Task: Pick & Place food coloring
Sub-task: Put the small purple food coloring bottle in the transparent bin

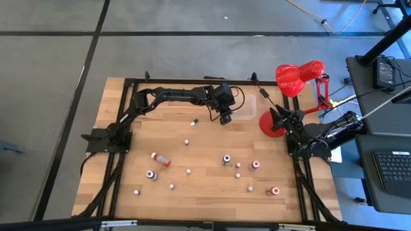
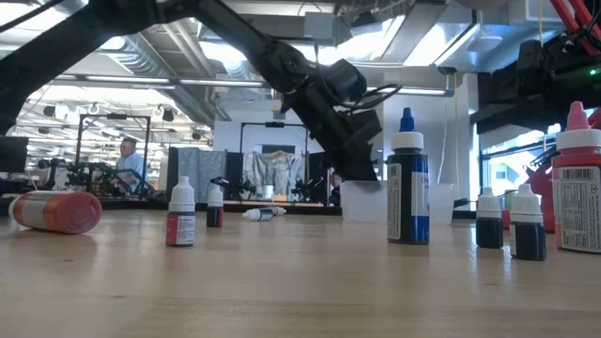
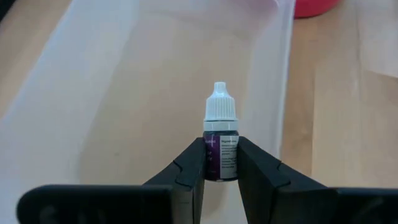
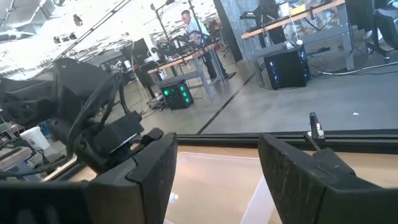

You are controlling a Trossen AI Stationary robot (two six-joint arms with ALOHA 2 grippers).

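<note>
My left gripper (image 3: 221, 157) is shut on a small dark purple food coloring bottle (image 3: 221, 146) with a white cap, held over the clear plastic tub (image 3: 143, 93). From above, this gripper (image 1: 225, 119) is at the tub's left end (image 1: 247, 106), toward the table's far side. Several other food coloring bottles are scattered on the wooden table. A red one (image 1: 160, 158) lies on its side and a dark one (image 1: 227, 159) stands upright. My right gripper (image 4: 217, 168) waits open at the table's right side (image 1: 280, 120) with nothing between its fingers. My left gripper pinches the lower body of the bottle (image 3: 221, 167) on its labelled sides between the two fingers. The fingers slant down from the table's left and lie along the bottle. The white cap (image 3: 221, 104) points forward past the fingertips, over the tub's floor.
A red desk lamp (image 1: 298, 77) stands to the right of the tub, with its round base (image 1: 273, 125) next to the right arm. In the low view a tall blue bottle (image 2: 408, 188) and a pink-capped bottle (image 2: 577, 188) stand close to the camera. The table's near half holds the loose bottles.
</note>
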